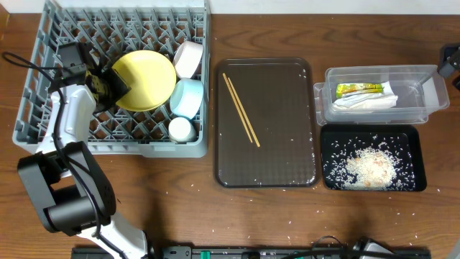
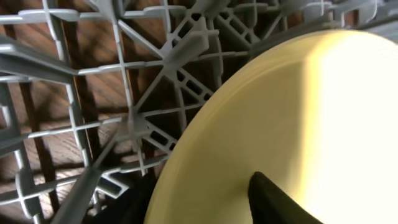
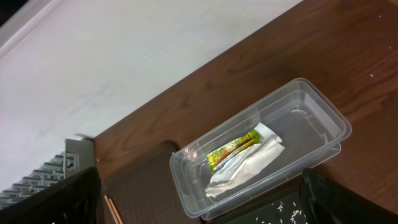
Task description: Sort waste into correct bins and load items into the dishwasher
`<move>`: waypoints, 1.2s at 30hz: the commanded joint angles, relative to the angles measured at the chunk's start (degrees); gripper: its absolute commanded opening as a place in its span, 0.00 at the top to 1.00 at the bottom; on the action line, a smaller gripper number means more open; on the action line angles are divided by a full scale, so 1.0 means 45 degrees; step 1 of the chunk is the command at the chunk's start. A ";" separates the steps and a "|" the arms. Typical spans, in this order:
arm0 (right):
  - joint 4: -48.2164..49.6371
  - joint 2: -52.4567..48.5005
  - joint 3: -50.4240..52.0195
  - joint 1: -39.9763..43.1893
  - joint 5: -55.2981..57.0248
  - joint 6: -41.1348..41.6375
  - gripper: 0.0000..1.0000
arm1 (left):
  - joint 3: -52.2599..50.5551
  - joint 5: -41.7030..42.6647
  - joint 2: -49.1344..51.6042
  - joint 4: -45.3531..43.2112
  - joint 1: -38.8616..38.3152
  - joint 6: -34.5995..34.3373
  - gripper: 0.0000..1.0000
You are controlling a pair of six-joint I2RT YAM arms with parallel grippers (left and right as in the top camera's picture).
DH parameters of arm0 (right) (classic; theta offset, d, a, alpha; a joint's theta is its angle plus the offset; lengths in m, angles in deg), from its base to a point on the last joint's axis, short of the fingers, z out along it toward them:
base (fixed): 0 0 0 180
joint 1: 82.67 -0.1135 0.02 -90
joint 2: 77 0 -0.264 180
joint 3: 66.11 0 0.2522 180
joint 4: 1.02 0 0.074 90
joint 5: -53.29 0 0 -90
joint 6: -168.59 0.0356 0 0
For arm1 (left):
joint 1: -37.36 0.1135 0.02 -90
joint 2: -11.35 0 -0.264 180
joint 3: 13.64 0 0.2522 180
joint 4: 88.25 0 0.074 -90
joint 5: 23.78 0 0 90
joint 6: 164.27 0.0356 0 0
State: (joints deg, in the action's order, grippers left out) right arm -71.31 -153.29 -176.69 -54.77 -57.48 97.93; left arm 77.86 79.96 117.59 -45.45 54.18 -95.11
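Left gripper (image 1: 117, 85) closing on the yellow plate (image 1: 149, 75), which lies tilted among the dish rack (image 1: 129, 18) pegs — right gripper (image 3: 202, 202) hangs wide open.

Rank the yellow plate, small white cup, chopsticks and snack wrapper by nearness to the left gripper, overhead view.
From the left gripper:
1. yellow plate, touching it, in the rack.
2. small white cup, rack's front right.
3. chopsticks, on the brown tray.
4. snack wrapper, in the clear tub, far right.
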 commanded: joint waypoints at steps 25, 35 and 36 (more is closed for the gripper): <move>-0.0015 -0.0024 -0.0175 0.0131 -0.0005 0.0126 0.01 | -0.0083 -0.2259 -0.3138 0.0267 -0.0053 0.0729 0.93; -0.0015 -0.0024 -0.0175 0.0131 -0.0005 0.0126 0.01 | -0.0087 -0.4867 -0.3983 0.0913 -0.1486 0.2093 0.91; -0.0015 -0.0024 -0.0175 0.0131 -0.0005 0.0126 0.01 | -0.0087 -0.4862 -0.3939 0.1049 -0.1574 0.2093 0.77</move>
State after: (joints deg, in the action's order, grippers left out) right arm -71.31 -153.29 -176.69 -54.77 -57.48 97.93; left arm 77.49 61.14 100.06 -42.04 48.58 -87.83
